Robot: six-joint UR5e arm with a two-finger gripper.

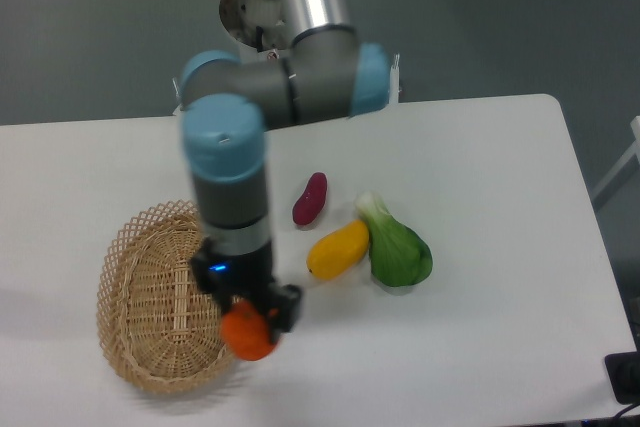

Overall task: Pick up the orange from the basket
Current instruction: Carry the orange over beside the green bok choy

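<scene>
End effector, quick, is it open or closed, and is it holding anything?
End effector: closed on the orange, held at the right edge of the basket.
</scene>
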